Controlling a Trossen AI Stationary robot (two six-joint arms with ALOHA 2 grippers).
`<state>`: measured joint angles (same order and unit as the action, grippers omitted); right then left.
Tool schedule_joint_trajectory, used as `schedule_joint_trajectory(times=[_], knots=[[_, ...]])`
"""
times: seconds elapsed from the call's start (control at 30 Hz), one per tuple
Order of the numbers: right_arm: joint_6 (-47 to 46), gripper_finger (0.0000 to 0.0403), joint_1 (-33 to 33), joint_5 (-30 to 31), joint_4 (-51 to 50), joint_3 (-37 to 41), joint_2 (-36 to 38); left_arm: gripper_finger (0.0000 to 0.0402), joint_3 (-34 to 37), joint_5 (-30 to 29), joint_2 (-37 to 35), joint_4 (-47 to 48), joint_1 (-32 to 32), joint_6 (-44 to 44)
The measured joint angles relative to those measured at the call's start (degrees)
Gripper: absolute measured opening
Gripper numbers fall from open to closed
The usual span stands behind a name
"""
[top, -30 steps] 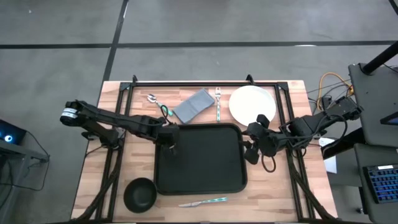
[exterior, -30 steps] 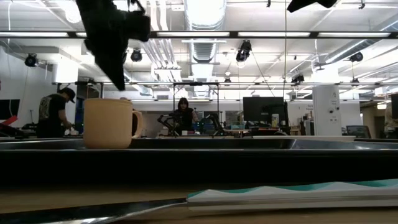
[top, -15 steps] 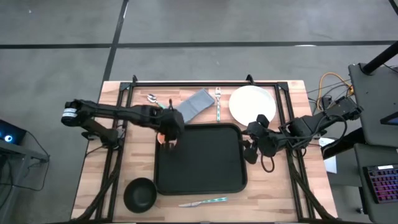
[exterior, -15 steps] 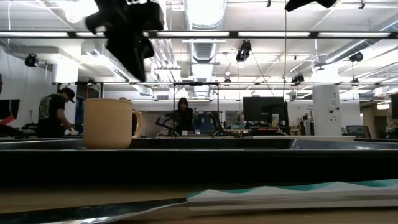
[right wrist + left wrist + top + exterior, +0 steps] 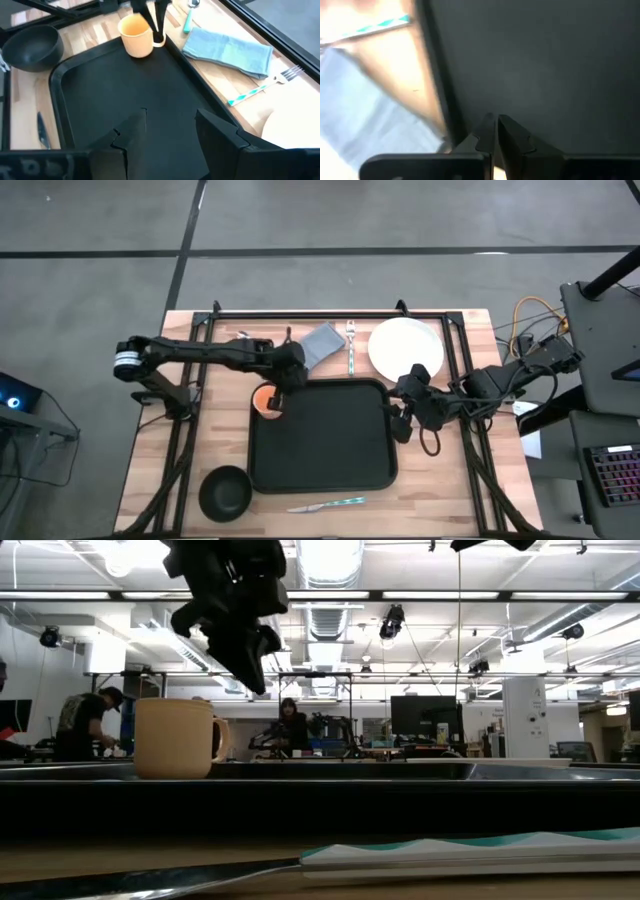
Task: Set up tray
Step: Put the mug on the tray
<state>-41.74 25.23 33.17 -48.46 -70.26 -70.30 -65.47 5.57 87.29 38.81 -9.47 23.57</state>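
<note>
One second back my left claw (image 5: 283,383) hung low over the tray's left rim beside the cup; now it has swung toward the far rim, and its fingers (image 5: 490,131) have snapped together with nothing between them. That orange cup (image 5: 267,399) is uncovered in the overhead view now, standing upright in the tray's far left corner, handle toward the right. My right claw (image 5: 402,423) has barely shifted: it hovers at the tray's right rim, its fingers (image 5: 131,134) partly open and empty.

Around the tray: a folded blue-grey cloth (image 5: 320,344) lies just beyond the far rim, my left arm crossing its near corner. A teal-handled fork (image 5: 352,348) sits between the cloth and the white plate (image 5: 404,346). A teal-handled spoon (image 5: 247,340) lies left of the cloth, partly under my left arm. The small black bowl (image 5: 225,492) rests at the near left, just off the tray's corner, and a teal-handled knife (image 5: 327,504) lies along the near rim.

The tray (image 5: 330,450) itself sits mid-table, flat and black, rounded corners, low raised rim, bare apart from the cup. Two people (image 5: 88,723) show in the room behind.
</note>
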Motion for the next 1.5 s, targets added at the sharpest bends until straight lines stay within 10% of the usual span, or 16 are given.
schedule_joint_trajectory(times=[1.5], knots=[[6.39, 0.013, 0.38, -3.22, 2.46, -0.55, 0.02, 0.0, 6.67, -7.61, -3.21, 16.91, -5.99, -21.09]])
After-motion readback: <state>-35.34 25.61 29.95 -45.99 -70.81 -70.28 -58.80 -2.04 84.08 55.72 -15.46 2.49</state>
